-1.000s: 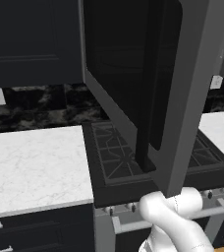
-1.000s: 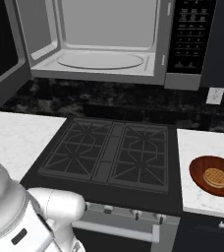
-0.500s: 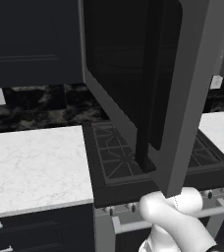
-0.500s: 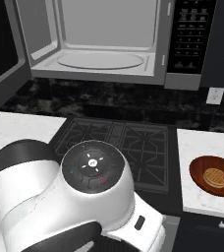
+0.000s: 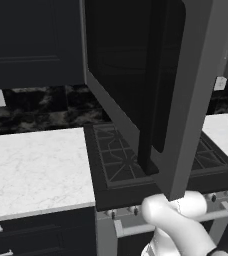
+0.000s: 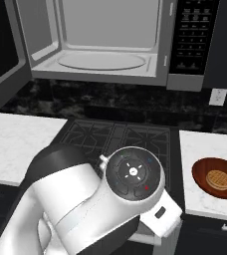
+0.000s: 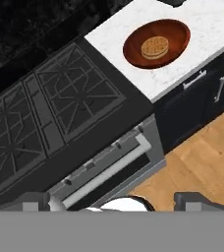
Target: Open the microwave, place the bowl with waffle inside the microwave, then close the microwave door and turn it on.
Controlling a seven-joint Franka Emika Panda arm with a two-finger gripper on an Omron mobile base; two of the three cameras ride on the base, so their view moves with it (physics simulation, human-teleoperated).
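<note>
The microwave (image 6: 105, 45) hangs above the stove with its grey cavity and glass turntable exposed. Its door (image 5: 131, 75) is swung wide open toward me, the dark bar handle (image 5: 147, 105) on its free edge. On the white counter right of the stove sits the reddish-brown bowl (image 6: 217, 178) holding a round waffle (image 7: 154, 47). In the hand view my gripper (image 7: 116, 202) is open and holds nothing. It hovers in front of the stove, well short of the bowl (image 7: 155, 43). Its fingertips show at the bottom left and right.
The black stove (image 6: 118, 142) has its oven handle (image 7: 109, 170) facing me. White marble counter (image 5: 33, 167) lies left of it. The microwave's control panel (image 6: 190, 40) is on its right side. My arm's large joint (image 6: 133, 174) fills the foreground. Wooden floor (image 7: 197, 162) lies below.
My arm has swung up and across in the right base view, its big round joint now in front of the stove. The microwave door and the bowl have not moved.
</note>
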